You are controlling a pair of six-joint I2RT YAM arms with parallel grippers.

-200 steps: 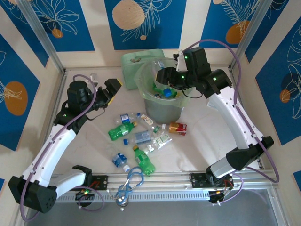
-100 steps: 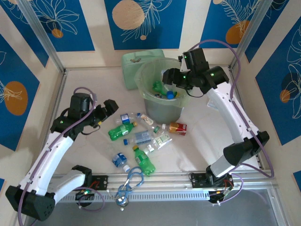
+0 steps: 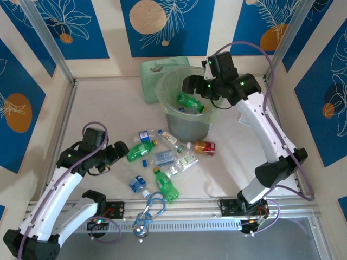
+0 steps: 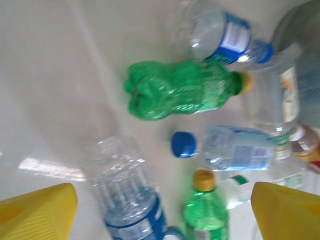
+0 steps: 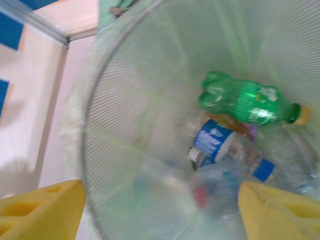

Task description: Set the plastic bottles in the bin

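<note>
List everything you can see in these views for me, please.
table: one, pale
bin: one, translucent pale green, far centre
green bottle: one, top of the pile inside the bin
blue-labelled bottles: at least two, clear, in the bin beneath it
table bottles: roughly nine; green, clear, red-labelled; scattered before the bin
box: one, mint green, behind the bin
looped tool: one, blue, near edge
left gripper: open, yellow pads, over table bottles
right gripper: open, yellow pads, above bin
</note>
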